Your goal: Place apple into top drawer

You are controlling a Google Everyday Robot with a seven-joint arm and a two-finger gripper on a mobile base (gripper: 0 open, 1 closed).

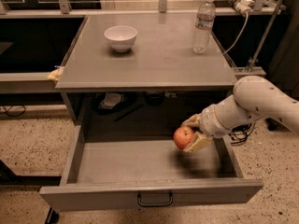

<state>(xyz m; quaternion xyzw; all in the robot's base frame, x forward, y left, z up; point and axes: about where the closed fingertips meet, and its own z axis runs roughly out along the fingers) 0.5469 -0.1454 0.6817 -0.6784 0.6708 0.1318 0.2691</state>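
The red-orange apple is held in my gripper, whose tan fingers are shut on it from the right. It hangs a little above the floor of the open top drawer, over the drawer's right rear part. The drawer is pulled fully out; its grey front panel carries a small dark loop handle. My white arm reaches in from the right, below the tabletop edge.
A grey table stands above the drawer, with a white bowl at back left and a clear water bottle at back right. Cables and a power strip hang at the far right. The floor is speckled.
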